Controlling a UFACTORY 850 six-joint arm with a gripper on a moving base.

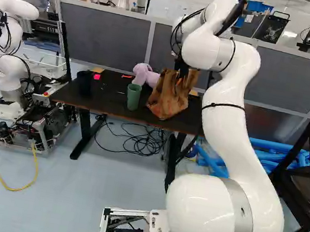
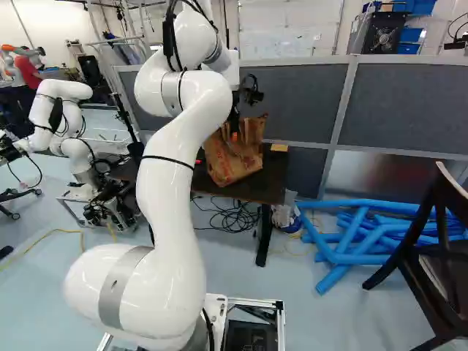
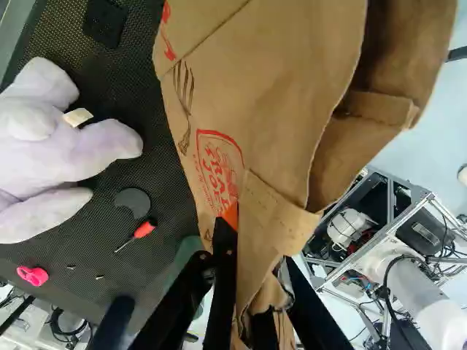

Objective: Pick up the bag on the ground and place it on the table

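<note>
Nearest, at the right of the right base view, dark angular chair [image 2: 447,245]. Farther out, my right gripper's black fingers [image 2: 234,130] clamped on the creased upper edge of a brown paper bag [image 1: 170,97], crinkled and slanting, above or on the dark, mesh-textured tabletop [image 3: 124,80]; contact impossible to tell. Beside it, green tapered cup [image 1: 133,97]. Beyond, soft lavender plush toy [image 3: 66,146], then flat grey partition [image 1: 103,35].

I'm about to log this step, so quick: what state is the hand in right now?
Hand: closed on the brown paper bag, one finger on each side of the paper near its top.
</note>
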